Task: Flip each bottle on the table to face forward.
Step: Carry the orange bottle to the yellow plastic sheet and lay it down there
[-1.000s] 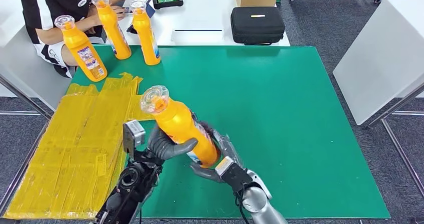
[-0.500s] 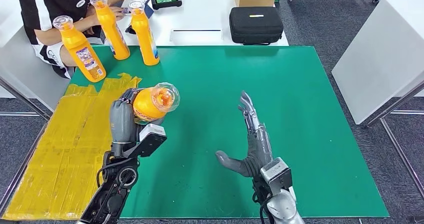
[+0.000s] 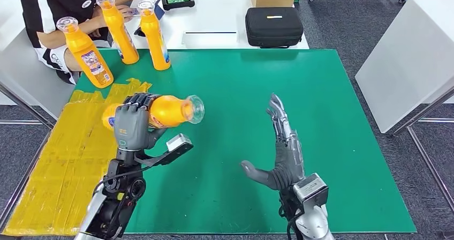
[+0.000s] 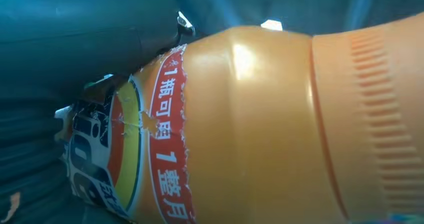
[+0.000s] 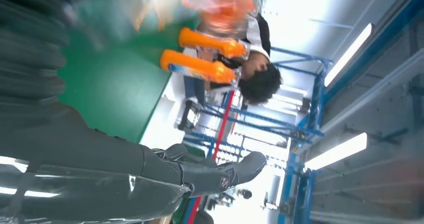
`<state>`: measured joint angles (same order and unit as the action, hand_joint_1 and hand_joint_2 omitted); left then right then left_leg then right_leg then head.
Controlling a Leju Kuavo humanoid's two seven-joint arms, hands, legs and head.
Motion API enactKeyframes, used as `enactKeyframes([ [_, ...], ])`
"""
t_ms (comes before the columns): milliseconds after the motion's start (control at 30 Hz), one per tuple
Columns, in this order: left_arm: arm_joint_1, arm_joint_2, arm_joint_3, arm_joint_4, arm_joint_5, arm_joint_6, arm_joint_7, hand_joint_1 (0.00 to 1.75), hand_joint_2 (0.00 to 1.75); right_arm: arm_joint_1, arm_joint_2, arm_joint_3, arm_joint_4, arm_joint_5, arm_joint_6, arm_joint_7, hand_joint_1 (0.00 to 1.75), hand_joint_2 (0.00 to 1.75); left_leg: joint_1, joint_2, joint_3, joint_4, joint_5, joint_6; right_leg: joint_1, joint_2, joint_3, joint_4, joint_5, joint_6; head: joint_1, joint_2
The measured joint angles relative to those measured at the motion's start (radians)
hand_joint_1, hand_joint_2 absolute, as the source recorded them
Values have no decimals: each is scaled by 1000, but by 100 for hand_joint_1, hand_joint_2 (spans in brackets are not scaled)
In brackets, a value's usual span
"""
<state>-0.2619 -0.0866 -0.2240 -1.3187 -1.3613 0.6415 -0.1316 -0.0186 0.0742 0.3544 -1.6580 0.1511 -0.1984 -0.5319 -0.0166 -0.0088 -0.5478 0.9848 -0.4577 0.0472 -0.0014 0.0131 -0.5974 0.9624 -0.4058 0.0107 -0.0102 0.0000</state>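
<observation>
Head view: an orange bottle (image 3: 160,111) is held sideways above the green mat (image 3: 321,117) by the left hand (image 3: 131,127), cap toward the right hand (image 3: 281,154), which is spread wide, holding nothing. Three upright bottles (image 3: 120,34) are seen at the mat's far left corner, a person (image 3: 53,15) behind them, yellow sheeting (image 3: 64,159) alongside.

Left wrist view: the gripped bottle's red-edged label (image 4: 150,149) is seen close.

Right wrist view: the thumb (image 5: 220,171) is extended; bottles are blurred.
</observation>
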Motion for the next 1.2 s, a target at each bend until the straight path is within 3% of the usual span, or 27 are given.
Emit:
enactKeyframes([
  [100, -20, 44, 4, 43, -159, -95, 100, 175, 175, 3, -8, -17, -12, -12, -6, 0, 0, 175, 0, 0, 0, 0, 0, 0, 0, 0, 0, 0, 0, 0, 0, 0],
  [233, -59, 123, -55, 129, -201, -261, 225, 175, 175, 9, -14, -40, -18, -10, -6, -3, 0, 175, 0, 0, 1, 0, 0, -1, 0, 0, 0, 0, 0, 0, 0, 0],
  [433, -111, 194, -177, 255, -208, -409, 243, 175, 175, 14, -14, -59, -18, 10, -10, -4, 0, 175, 0, 1, 0, 0, 1, -1, 0, 1, 0, 1, 0, 0, 0, 0],
  [533, -128, 219, -197, 291, -208, -443, 246, 175, 175, 19, -14, -63, -18, 13, -17, -2, 0, 175, 0, 1, 0, 0, 1, -1, 0, 1, 0, 1, 0, 0, 0, 0],
  [700, -157, 254, -236, 343, -208, -483, 324, 175, 175, 29, -14, -69, -18, 30, -47, 3, 0, 175, 0, 0, 0, 0, 0, -1, 0, 1, 0, 0, 0, 0, 0, 0],
  [900, -177, 258, -244, 394, -208, -474, 291, 175, 175, 32, -13, -70, -18, 42, -63, 5, 0, 175, 0, 0, 0, 0, 1, -1, 0, 1, 0, 0, 0, 0, 0, 0],
  [1067, -198, 257, -253, 429, -208, -462, 327, 175, 175, 34, -13, -71, -18, 49, -76, 12, 0, 175, 0, 0, 0, 0, 1, -1, 0, 1, 0, 0, 0, 0, 0, 0],
  [1200, -213, 254, -260, 459, -208, -436, 334, 4, 175, 41, -13, -72, -19, 52, -83, 17, 0, 175, 0, 0, 0, 0, 1, -1, 0, 1, 0, 0, 0, 0, 0, 0],
])
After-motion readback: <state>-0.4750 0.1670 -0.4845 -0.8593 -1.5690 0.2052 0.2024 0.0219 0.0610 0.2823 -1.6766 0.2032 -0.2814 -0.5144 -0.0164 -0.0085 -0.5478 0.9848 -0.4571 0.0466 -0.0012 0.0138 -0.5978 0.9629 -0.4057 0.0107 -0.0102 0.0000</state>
